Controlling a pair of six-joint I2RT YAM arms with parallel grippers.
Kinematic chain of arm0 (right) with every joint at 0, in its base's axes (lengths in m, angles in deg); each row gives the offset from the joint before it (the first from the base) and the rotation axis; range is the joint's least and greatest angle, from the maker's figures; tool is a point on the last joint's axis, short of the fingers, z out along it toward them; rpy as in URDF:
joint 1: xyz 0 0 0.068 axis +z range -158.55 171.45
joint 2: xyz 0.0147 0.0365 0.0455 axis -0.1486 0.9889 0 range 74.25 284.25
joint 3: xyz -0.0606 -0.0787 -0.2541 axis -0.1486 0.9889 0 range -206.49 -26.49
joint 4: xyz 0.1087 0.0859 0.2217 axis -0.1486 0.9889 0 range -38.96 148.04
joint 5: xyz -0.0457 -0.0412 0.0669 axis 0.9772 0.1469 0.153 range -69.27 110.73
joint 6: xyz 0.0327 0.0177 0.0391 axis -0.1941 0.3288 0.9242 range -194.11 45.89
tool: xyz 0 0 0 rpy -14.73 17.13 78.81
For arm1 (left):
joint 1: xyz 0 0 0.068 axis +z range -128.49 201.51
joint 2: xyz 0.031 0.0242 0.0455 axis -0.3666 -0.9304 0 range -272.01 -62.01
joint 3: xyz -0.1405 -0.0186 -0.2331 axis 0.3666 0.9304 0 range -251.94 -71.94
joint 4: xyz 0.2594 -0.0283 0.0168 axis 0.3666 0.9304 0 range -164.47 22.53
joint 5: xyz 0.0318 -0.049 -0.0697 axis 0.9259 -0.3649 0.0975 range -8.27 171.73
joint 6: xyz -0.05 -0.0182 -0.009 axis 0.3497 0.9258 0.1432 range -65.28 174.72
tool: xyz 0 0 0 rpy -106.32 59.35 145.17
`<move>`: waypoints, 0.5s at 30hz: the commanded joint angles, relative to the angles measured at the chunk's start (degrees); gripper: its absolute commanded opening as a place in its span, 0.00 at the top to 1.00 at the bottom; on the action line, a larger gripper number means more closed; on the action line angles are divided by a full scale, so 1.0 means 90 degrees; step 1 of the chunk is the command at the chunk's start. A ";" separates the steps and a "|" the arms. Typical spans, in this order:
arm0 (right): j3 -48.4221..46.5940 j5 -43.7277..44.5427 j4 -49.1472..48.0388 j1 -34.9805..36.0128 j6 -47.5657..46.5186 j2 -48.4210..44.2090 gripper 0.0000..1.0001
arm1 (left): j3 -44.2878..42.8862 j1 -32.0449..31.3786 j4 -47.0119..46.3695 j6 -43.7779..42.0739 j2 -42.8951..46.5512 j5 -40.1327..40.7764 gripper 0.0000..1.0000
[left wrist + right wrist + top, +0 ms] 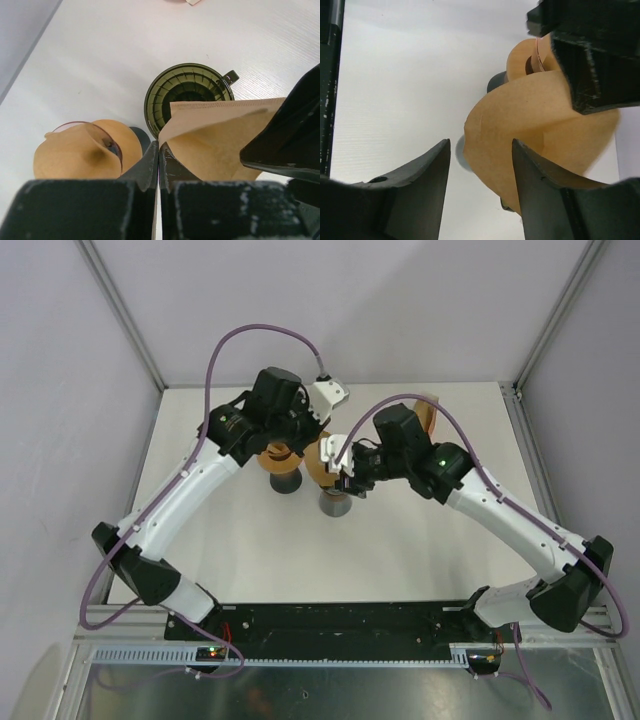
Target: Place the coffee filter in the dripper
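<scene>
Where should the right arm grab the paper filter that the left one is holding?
Probably the free edge opposite the corner the left fingers pinch. The filter is thin paper held above the dripper, so bring the open right fingers in from the right, edge-on, and close across the sheet.

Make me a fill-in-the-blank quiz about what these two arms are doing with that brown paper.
The left jaws are ___ on the brown paper coffee filter. The dark green ribbed dripper on the table is ___. The right jaws stand ___.
Missing words: shut; empty; open.
</scene>
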State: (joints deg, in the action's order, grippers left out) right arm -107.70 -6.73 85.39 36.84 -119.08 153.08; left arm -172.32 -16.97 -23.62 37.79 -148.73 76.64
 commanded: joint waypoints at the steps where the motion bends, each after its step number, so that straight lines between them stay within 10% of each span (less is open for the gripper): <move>1: 0.0031 -0.1101 -0.0314 -0.0387 0.0506 -0.0512 0.40 | -0.0017 0.0140 -0.0267 0.0110 -0.0240 -0.0371 1.00; 15: 0.0224 -0.1163 -0.0846 -0.1016 0.1871 -0.0875 0.37 | -0.0146 0.0408 -0.0388 0.0315 -0.0827 -0.0960 1.00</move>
State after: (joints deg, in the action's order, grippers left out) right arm -106.28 -18.53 80.54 28.67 -107.21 144.73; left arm -172.10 -13.91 -25.50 39.28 -155.77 70.63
